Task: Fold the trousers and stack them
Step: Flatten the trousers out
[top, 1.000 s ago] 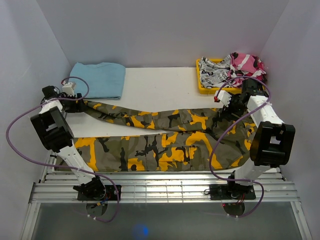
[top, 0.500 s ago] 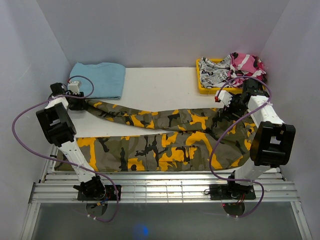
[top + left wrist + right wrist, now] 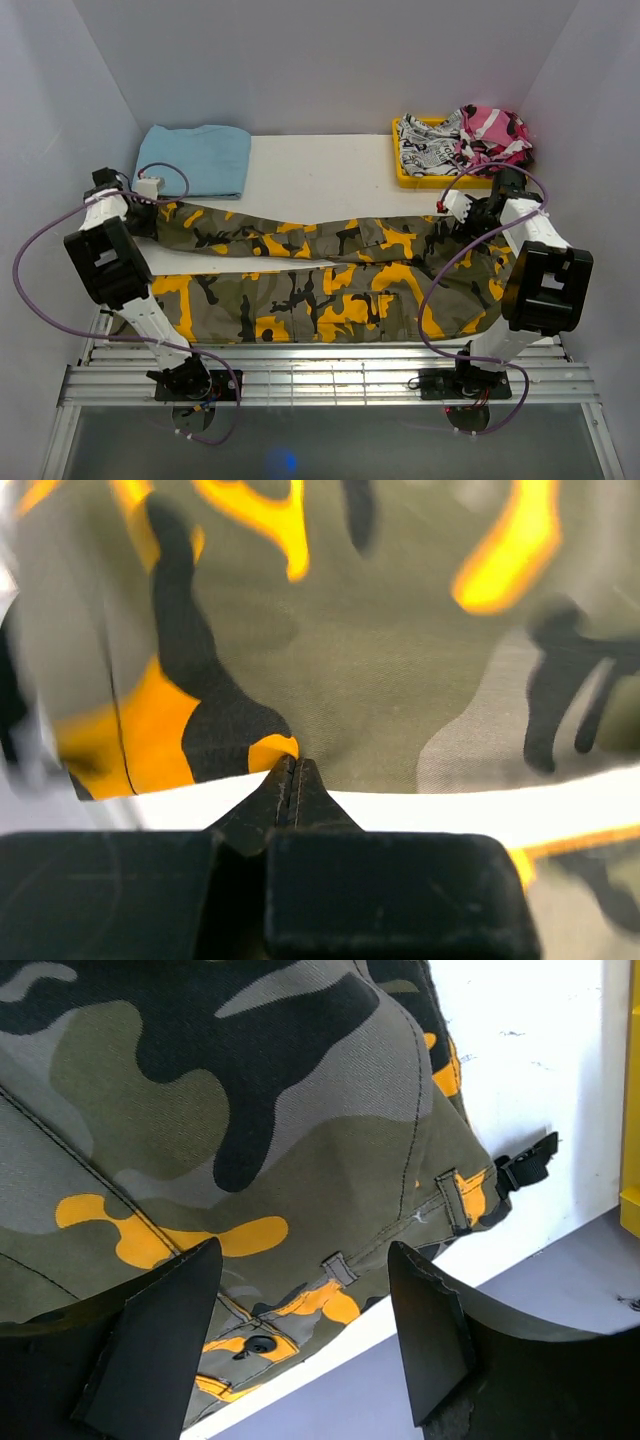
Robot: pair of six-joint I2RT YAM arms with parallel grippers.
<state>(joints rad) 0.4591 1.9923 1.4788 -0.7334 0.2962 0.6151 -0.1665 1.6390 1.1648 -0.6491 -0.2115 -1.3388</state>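
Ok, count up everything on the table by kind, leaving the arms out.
Trousers: 1
Blue cloth: 1
Yellow tray: 1
Garments in the tray: 2, black-and-white garment and pink garment
Total: 5

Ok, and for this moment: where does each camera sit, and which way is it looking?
Top external: fixed above and behind the arm bases, looking down the table; left arm and right arm whole, trousers spread between them, blue cloth and yellow tray beyond.
Left wrist: on the left arm, looking along its shut jaws at the trousers' edge they pinch.
Right wrist: on the right arm, looking between its open jaws at the waistband.
Shared: all three show the trousers.
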